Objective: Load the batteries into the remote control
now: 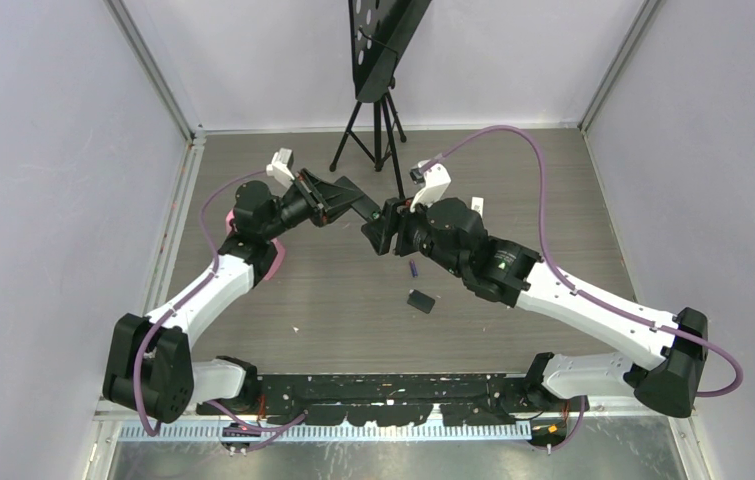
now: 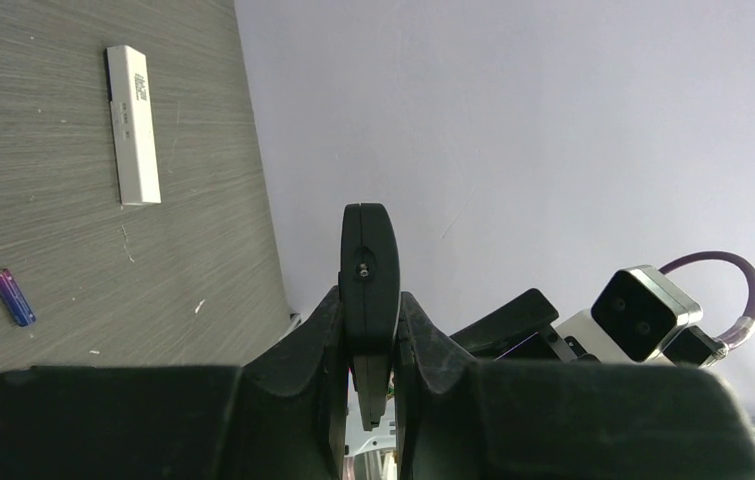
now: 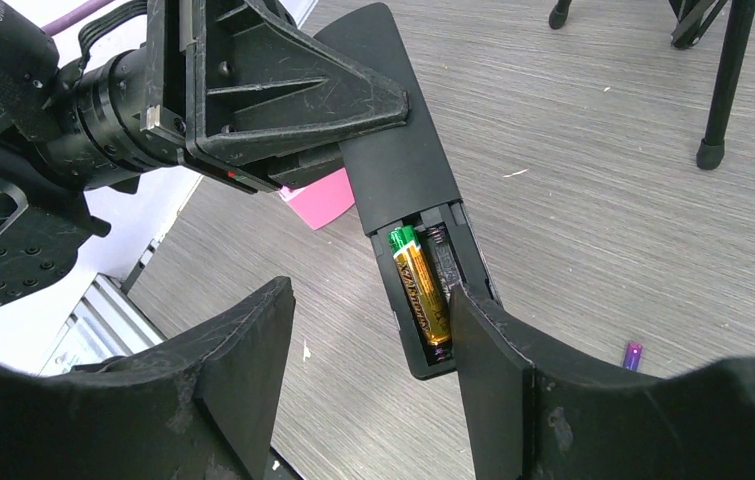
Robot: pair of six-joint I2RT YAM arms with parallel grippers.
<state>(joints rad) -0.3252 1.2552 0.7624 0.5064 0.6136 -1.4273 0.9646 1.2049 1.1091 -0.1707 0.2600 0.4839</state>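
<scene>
My left gripper (image 1: 338, 200) is shut on a black remote (image 1: 358, 207) and holds it above the table; the left wrist view shows it edge-on (image 2: 370, 270) between the fingers. In the right wrist view the remote (image 3: 403, 170) has its back compartment open, with an orange-yellow battery (image 3: 421, 295) in one slot and a bare spring (image 3: 440, 240) in the other. My right gripper (image 3: 371, 300) is open and empty, its right finger beside the remote's end. A purple battery (image 1: 414, 268) lies on the table. The reddish-brown and dark batteries are out of view.
A small black cover (image 1: 420, 300) lies near the purple battery. A white remote (image 2: 133, 125) lies on the table. A pink object (image 1: 253, 250) sits under the left arm. A black tripod (image 1: 378, 120) stands at the back; walls close three sides.
</scene>
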